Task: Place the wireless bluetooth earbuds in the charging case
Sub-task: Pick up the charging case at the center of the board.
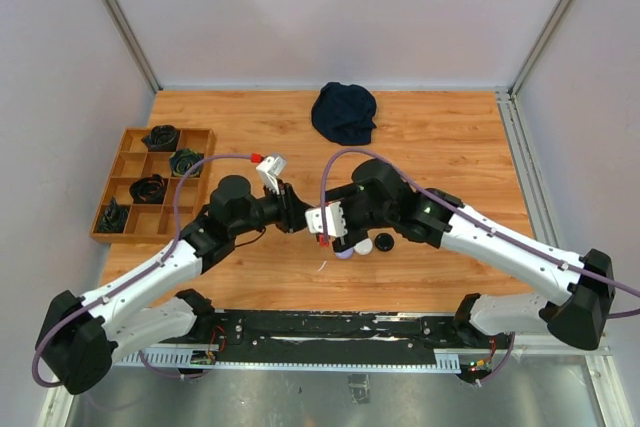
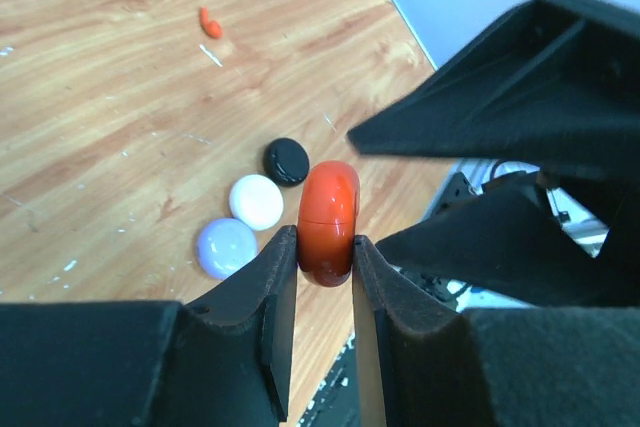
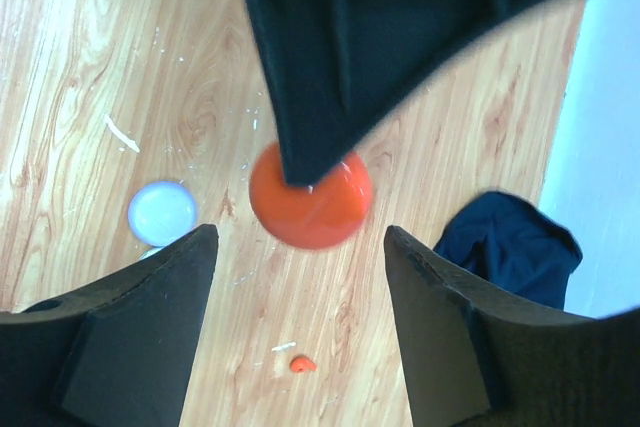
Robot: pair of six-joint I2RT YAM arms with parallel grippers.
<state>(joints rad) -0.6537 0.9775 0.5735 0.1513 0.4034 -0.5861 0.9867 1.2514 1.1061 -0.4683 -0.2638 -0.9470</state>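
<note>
- red-orange case (image 2: pixel 329 222): glossy, plain
- white case (image 2: pixel 256 201); pale lilac case (image 2: pixel 226 247); black case (image 2: pixel 287 161)
- earbud (image 2: pixel 209 21): orange
- tabletop (image 2: pixel 100 117): warm orange-brown wood grain, flecked white
- cloth (image 1: pixel 344 112) at twelve o'clock: dark navy
- tray (image 1: pixel 132 162) at nine o'clock: light brown wood
- fingers (image 2: pixel 262 307): matte black
- arms (image 1: pixel 150 282): white and black, with lilac cables (image 1: pixel 200 172)

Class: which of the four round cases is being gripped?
The red-orange case, on edge between the fingers of the left pincer; the black case, white case and lavender case lie flat on the table.
</note>
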